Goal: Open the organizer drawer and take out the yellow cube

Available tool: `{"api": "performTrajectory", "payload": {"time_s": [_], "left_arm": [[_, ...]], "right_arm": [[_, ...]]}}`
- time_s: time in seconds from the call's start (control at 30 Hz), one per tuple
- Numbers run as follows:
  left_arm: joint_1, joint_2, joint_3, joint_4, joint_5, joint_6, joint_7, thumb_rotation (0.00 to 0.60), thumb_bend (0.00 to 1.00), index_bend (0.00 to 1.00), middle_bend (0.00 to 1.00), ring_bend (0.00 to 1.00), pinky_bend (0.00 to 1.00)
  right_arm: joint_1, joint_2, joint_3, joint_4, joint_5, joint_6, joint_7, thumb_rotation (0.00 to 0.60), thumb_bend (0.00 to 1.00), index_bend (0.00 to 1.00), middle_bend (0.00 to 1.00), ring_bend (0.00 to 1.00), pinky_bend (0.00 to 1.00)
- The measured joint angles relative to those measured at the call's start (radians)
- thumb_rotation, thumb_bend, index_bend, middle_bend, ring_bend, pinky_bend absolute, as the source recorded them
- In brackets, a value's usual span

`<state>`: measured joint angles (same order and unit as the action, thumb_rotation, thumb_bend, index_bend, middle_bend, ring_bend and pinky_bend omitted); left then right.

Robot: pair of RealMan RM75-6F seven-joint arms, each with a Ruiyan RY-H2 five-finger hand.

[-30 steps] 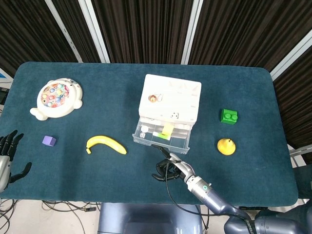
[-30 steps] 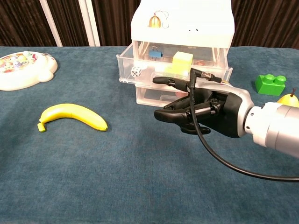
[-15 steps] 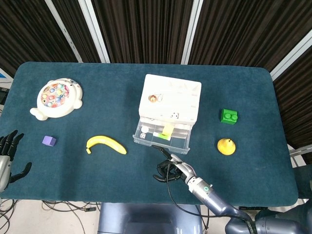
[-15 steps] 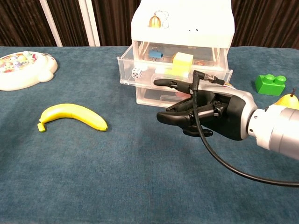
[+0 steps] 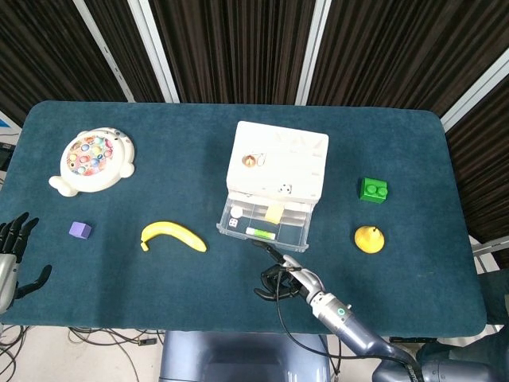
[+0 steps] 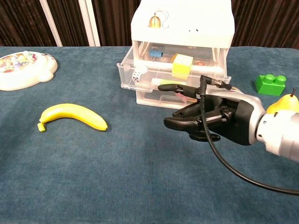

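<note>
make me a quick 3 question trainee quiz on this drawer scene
1. True or false: the clear plastic organizer drawer is pulled open.
2. Where is the yellow cube? A in the open drawer, B on the cloth, C in the right robot hand
3. Fill in: the curved yellow banana lies to the drawer's ____ in the chest view.

Key: 1 true; 2 A; 3 left
</note>
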<state>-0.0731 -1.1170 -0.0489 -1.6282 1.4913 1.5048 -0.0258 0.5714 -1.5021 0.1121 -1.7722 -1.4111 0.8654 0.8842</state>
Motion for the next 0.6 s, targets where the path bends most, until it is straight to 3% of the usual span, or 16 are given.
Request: {"api": "performTrajectory", "payload": {"time_s": [0.23, 0.6], "left_arm": [[0.0, 0.0, 0.001, -0.001, 0.002, 0.002, -0.001, 0.6, 0.31, 0.04, 0.0, 0.0, 0.0], [0.001, -0.001, 0.001, -0.005, 0.006, 0.005, 0.003, 0.6, 0.31, 0.04, 0.0, 0.0, 0.0]], "right_arm": [[-0.023, 0.067, -0.026, -0.051, -0.039, 0.034, -0.017, 0.6, 0.29, 0.03, 0.81, 0.88, 0.99], [-0.032, 0.269, -0.028, -0.172, -0.063, 0.061, -0.093, 0.6, 0.22, 0.08, 0.81, 0.89, 1.0]]}}
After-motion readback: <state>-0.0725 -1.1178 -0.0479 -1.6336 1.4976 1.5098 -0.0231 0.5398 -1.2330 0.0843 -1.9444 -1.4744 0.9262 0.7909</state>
